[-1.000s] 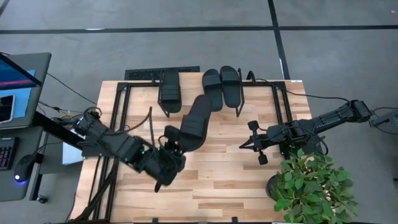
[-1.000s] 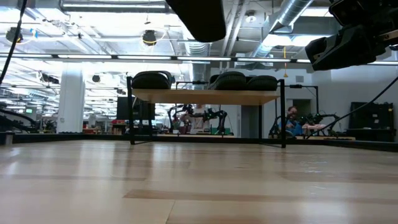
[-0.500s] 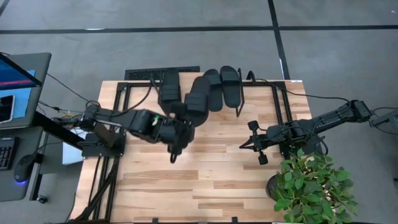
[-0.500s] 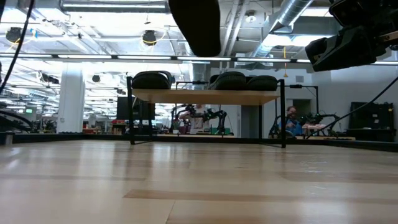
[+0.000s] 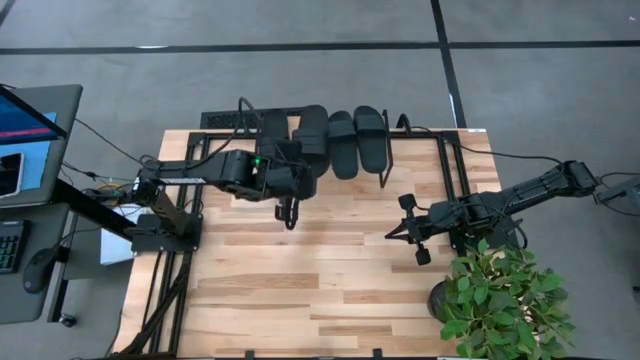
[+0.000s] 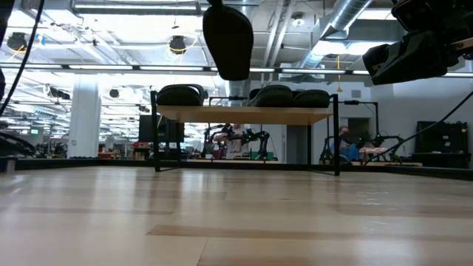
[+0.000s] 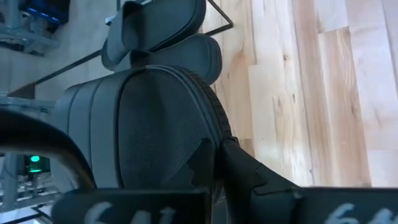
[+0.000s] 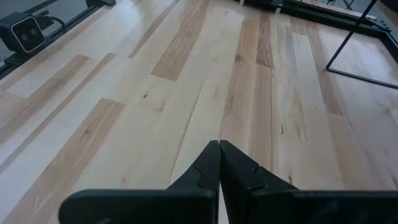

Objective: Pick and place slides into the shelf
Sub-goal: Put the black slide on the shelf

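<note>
Where the high view looks straight down, the left claw [image 5: 297, 172] holds one black slide [image 5: 311, 135] pinched at its near end, above the shelf [image 5: 392, 150] at the far edge of the counter [image 5: 340, 280]. The held slide's long axis runs from the claw toward the far edge, roughly in line with its neighbours. Just beside it on the right lie two slides [image 5: 358, 138] side by side on the shelf, long axes also running near to far; another slide [image 5: 273, 150] lies on the shelf's left part, partly under the left arm. The right claw [image 5: 400, 228], shut on nothing, hangs over the right side of the counter near a potted plant [image 5: 500, 300].

In the low view, the held slide [image 6: 228, 41] hangs in the air above the shelf [image 6: 244, 114], its long axis steeply tilted, rounded end downward. Three slides [image 6: 275, 96] rest on the shelf top.

In the left wrist view, the left claw [image 7: 219, 155] grips the edge of the held slide [image 7: 149, 124], whose strap band arches toward the camera.

In the right wrist view, the right claw [image 8: 219, 155] is closed, fingers meeting above bare counter [image 8: 124, 124].
</note>
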You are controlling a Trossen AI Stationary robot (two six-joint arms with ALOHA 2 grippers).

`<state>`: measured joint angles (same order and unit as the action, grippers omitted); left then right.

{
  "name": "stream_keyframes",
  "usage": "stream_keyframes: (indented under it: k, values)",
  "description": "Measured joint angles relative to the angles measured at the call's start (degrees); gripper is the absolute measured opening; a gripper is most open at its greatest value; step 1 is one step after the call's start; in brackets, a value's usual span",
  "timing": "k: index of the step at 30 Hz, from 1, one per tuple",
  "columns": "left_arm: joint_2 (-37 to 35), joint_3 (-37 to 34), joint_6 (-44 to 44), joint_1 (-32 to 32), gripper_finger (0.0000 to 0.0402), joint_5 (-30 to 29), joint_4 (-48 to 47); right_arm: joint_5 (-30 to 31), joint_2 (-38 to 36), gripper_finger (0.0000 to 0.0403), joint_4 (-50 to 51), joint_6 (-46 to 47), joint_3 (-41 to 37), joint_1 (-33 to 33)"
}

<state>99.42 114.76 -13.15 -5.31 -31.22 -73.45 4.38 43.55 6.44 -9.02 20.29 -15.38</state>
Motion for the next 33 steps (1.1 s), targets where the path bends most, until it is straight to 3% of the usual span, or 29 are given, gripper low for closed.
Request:
stream_keyframes:
  k: [10, 26, 33]
  values:
    - [0.0, 0.0, -4.2, 4.4, 0.0, 3.8, 3.0, 0.0, 0.0, 0.0, 0.0, 0.0, 0.0, 0.0]
    - [0.0, 0.0, -4.2, 8.9, 0.0, 4.7, 2.3, 0.0, 0.0, 0.0, 0.0, 0.0, 0.0, 0.0]
    - [0.1, -4.0, -4.5, 10.3, 0.0, 5.7, 4.0, 0.0, 0.0, 0.0, 0.0, 0.0, 0.0, 0.0]
